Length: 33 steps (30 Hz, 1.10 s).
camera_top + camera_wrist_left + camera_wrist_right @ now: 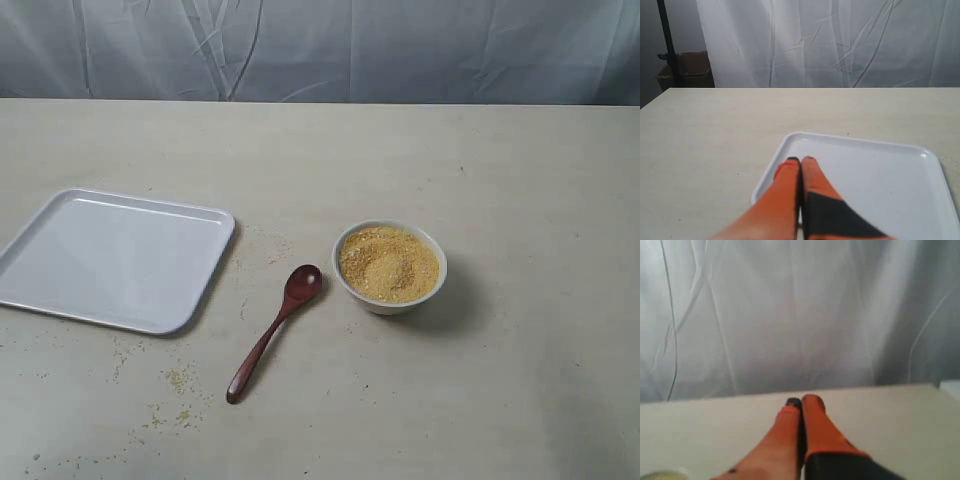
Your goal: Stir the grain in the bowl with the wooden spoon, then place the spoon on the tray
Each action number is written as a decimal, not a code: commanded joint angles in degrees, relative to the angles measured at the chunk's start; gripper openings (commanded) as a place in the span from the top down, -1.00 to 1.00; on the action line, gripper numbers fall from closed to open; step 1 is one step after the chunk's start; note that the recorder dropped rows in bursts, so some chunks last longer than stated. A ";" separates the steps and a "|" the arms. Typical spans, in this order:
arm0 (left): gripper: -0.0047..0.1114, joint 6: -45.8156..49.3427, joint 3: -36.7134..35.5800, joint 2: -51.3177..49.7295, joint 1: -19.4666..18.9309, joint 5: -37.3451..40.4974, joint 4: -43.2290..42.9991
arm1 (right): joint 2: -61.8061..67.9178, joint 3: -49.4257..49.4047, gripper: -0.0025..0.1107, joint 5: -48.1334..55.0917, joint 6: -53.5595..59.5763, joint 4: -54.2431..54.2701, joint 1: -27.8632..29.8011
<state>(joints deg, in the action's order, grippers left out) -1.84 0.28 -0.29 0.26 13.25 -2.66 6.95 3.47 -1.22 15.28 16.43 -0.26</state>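
Exterior view: reddish-brown wooden spoon beside bowl; wrist views: left pincer together, right pincer blurry, seemingly together.

Table — tray, wooden spoon, bowl

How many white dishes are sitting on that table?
2. The tray lies at the left; the bowl of grain stands near the middle, right of the spoon. Nothing seems hidden.

Tray left corner cut off; near rim behind left end effector.
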 commanded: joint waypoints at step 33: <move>0.91 -0.06 -0.28 0.29 -0.06 -0.33 0.26 | 63.39 40.54 0.97 41.65 -48.12 -18.64 -33.78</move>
<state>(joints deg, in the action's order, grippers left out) -1.84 0.28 -0.29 0.26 13.25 -2.66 66.05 40.64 38.80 -26.47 2.24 -28.35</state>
